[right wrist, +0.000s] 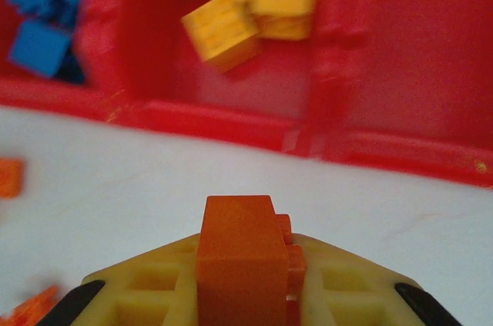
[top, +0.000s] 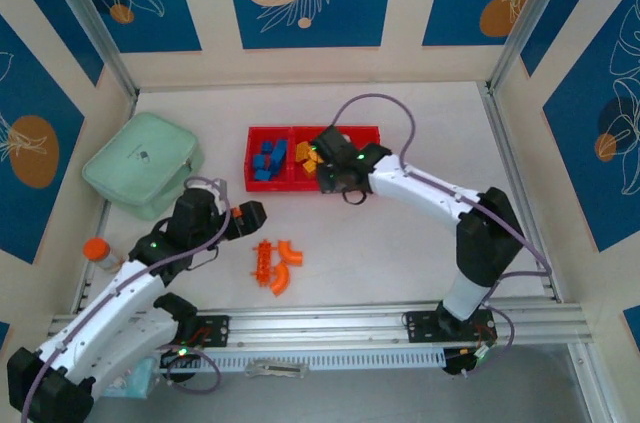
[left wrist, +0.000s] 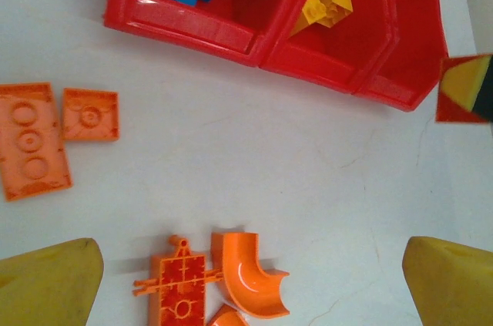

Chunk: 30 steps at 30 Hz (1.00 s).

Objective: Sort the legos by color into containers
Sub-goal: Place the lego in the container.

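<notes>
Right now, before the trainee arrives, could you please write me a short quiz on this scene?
1. True or false: the right pincer grips an orange brick.
2. Which compartment of the tray holds the yellow bricks? A) left B) middle C) right
3. In one word, what colour are the loose pieces on the table?

Key: 1 true; 2 B; 3 orange.
</notes>
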Motion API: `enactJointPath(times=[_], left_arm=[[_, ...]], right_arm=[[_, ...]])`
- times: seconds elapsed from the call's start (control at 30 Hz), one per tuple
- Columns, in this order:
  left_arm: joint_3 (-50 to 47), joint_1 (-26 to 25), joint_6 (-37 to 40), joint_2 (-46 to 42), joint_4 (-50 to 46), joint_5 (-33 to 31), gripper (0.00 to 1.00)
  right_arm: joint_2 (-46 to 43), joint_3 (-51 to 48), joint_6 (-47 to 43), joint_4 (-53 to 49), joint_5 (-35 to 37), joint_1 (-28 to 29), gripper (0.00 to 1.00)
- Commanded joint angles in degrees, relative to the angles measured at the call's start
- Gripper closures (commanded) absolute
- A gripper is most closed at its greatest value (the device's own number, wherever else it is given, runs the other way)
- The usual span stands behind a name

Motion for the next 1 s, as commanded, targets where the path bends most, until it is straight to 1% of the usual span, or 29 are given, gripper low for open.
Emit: enactJointPath(times=[0.0,0.17,0.23,0.33,0.4,0.47,0.57,0.73,0.83,0.97], left_arm=[[2.51,-2.85,0.89,2.38,6.05,0.70,0.01],[3.15,-7.17,0.14,8.06,11.65,-1.64,0.01],[3.44,-8.72,-0.15,10.55,13.84,-2.10,0.01],[4.74,-9.81,-0.07,13.77,14.98,-2.83,0.01],[4.99,-10.11,-0.20,15.20,16.60,-3.17,0.01],[5.29,-10.12,-0.25,16.35,17.32,-3.04,0.01],[6.00,-10.11,0.06,17.31,17.32,-3.32,0.01],[5.87,-10.12,0.28,17.58,17.36,-4.18,0.01],[6.16,-10.12,0.54,17.49,16.71,-4.49,0.01],[6.23,-10.12,0.85,16.90,16.05,-5.06,0.01]], right_arm=[[-2.05,-1.89,-3.93,-0.88,0.57,-5.41,0.78],[1.74,0.45,-6.75,0.24,-0.45,-14.21,0.78],[3.73,1.31,-8.26,1.89,-1.58,-16.51,0.78],[7.91,5.09,-9.60,1.75,-0.80,-18.94,0.78],[10.85,7.88,-10.09,1.94,-2.07,-20.50,0.78],[13.33,10.21,-10.90,2.20,-3.83,-21.08,0.79],[16.09,14.21,-11.71,1.11,-3.25,-20.73,0.78],[20.78,18.52,-12.40,-0.10,-3.64,-20.46,0.74],[21.87,20.03,-12.82,-0.81,-3.39,-19.96,0.66],[18.47,19.78,-13.24,-0.64,-3.20,-18.35,0.51]])
